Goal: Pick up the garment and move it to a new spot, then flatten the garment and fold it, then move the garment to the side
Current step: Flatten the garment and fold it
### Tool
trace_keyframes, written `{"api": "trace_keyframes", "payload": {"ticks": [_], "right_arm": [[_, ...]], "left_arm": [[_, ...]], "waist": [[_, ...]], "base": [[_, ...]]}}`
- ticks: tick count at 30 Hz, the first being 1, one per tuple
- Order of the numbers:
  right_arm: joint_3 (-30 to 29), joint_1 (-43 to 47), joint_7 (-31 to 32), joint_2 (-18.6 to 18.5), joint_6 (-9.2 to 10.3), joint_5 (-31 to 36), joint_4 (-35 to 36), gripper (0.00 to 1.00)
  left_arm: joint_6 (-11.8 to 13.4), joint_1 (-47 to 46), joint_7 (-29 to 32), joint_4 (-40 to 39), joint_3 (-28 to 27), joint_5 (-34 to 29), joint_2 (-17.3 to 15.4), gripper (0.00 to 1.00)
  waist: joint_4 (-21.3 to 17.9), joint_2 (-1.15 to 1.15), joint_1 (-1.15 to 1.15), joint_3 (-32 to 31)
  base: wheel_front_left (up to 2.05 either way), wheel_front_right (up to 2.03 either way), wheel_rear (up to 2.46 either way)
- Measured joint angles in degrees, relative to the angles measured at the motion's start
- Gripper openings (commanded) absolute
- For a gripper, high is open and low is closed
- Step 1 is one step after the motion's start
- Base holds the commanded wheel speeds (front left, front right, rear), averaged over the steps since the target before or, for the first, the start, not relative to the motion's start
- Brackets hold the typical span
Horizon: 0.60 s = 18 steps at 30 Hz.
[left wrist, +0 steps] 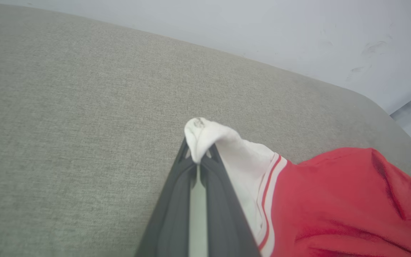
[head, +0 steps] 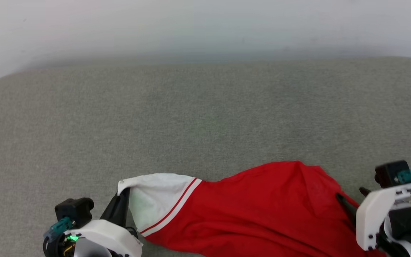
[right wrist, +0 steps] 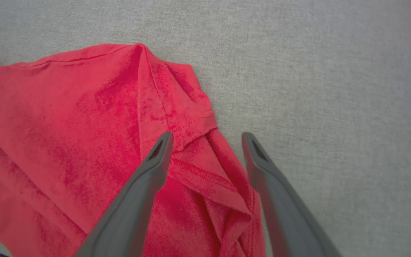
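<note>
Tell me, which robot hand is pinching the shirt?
The left gripper: it is shut on the tip of the white sleeve of the shirt. The right gripper stands wide open over the red corner, holding nothing.

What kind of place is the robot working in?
Probably indoors, maybe a test room or a home. A wide padded surface covered in grey fabric, with rounded corners, stands against a plain pale wall, and a red and white garment lies on it.
</note>
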State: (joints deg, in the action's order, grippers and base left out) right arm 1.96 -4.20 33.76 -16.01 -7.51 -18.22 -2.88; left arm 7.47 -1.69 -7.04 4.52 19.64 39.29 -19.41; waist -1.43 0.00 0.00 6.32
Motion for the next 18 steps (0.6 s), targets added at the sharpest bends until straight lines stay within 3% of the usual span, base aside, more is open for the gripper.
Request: {"api": "trace_keyframes", "payload": {"ticks": [6, 14, 15, 16, 17, 18], "right_arm": [[5.6, -7.3, 8.0, -3.5, 0.0, -1.0, -1.8, 1.0], [9.7, -14.4, 12.2, -5.9, -0.05, -1.8, -12.3, 1.0], [9.8, -14.9, 12.9, -5.9, -0.05, -2.5, -13.2, 0.49], [9.9, -15.3, 13.3, -5.9, -0.05, -3.1, -14.0, 0.23], [10.1, -15.7, 14.0, -5.9, -0.04, -3.3, -14.4, 0.0], [10.2, -16.0, 14.3, -5.9, -0.03, -3.6, -14.8, 0.0]], "left_arm": [[-0.8, -2.8, -0.4, -0.2, 0.4, -0.3, 0.4, 0.0], [-1.8, -6.0, -1.2, 1.3, 0.8, -0.5, 1.0, 0.0], [-1.8, -6.1, -1.3, 1.5, 0.8, -0.5, 1.0, 0.0], [-1.9, -6.2, -1.5, 1.8, 0.9, -0.5, 1.1, 0.0], [-1.9, -6.3, -1.5, 2.0, 1.0, -0.5, 1.2, 0.0], [-1.9, -6.4, -1.5, 2.2, 1.0, -0.5, 1.2, 0.0]], "waist": [[2.0, 0.0, 0.01, 3.7], [4.4, 0.0, 0.01, 9.3], [4.5, 0.0, 0.0, 9.4], [4.6, -0.01, 0.0, 9.5], [4.6, 0.0, 0.0, 9.6], [4.6, 0.0, 0.0, 9.5]], "base": [[0.0, 0.0, 0.0], [0.0, 0.0, 0.0], [0.0, 0.0, 0.0], [0.0, 0.0, 0.0], [0.0, 0.0, 0.0], [0.0, 0.0, 0.0]]}}
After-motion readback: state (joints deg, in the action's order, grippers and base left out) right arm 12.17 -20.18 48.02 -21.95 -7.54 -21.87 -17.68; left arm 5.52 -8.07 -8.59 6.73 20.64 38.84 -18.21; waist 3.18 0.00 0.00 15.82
